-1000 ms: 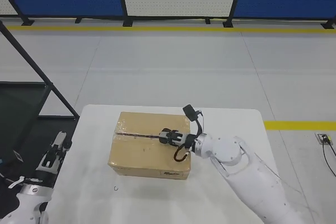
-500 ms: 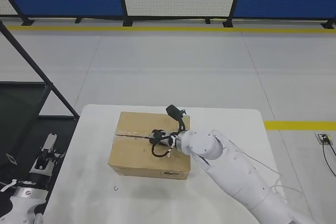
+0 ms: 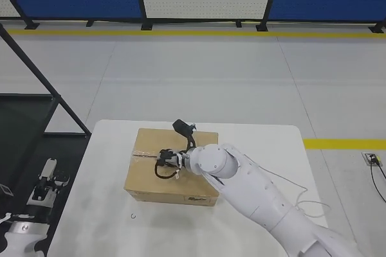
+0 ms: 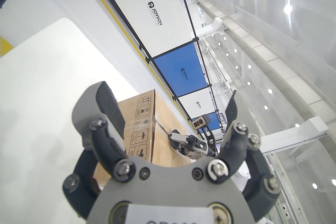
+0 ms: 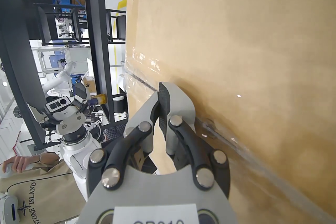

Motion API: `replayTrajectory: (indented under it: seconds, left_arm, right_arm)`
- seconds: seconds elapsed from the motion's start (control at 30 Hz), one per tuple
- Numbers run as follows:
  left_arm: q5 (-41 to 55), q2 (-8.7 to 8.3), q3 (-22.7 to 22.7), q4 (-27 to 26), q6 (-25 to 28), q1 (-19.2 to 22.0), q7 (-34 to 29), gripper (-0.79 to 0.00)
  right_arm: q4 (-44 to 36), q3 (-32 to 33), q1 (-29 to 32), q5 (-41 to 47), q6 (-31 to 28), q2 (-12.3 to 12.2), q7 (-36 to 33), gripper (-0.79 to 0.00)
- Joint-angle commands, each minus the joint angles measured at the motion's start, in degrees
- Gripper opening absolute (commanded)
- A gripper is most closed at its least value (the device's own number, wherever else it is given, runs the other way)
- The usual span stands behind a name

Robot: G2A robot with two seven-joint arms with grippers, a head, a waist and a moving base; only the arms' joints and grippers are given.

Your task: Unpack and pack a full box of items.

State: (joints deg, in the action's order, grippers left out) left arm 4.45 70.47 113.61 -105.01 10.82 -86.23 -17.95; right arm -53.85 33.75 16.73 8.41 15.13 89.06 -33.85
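The box (image 3: 145,181) is plain brown cardboard, closed, with its top flaps meeting at a seam (image 3: 141,153) that runs across the lid. Glossy clear tape (image 5: 147,59) covers the seam and folds over the edge. It sits flat on the white table (image 3: 264,148), in the far left part. One end face carries printed handling symbols (image 4: 140,117) (arrows, an umbrella).

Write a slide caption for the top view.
Shut right gripper at the taped seam of a closed cardboard box on a white table.
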Motion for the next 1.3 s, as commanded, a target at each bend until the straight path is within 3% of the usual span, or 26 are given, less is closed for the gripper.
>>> replayTrajectory:
  seconds: [0.0, 0.93, 1.27]
  left_arm:
    - [0.40, -0.01, 0.06, 0.18, 0.23, -0.31, -0.01, 0.000]
    - [3.16, -0.44, 1.91, 2.48, 2.42, -3.00, -0.94, 0.000]
    - [2.14, -0.78, 0.97, 2.37, 1.71, -1.71, -2.41, 0.000]
  right_arm:
    - [1.49, -0.73, -0.71, 0.46, -0.28, 1.01, 0.17, -0.785]
    - [23.97, -5.63, -8.11, 5.78, -10.35, 16.09, 2.69, -0.785]
    - [29.75, -3.57, -10.08, 6.15, -12.10, 17.72, -0.60, -0.785]
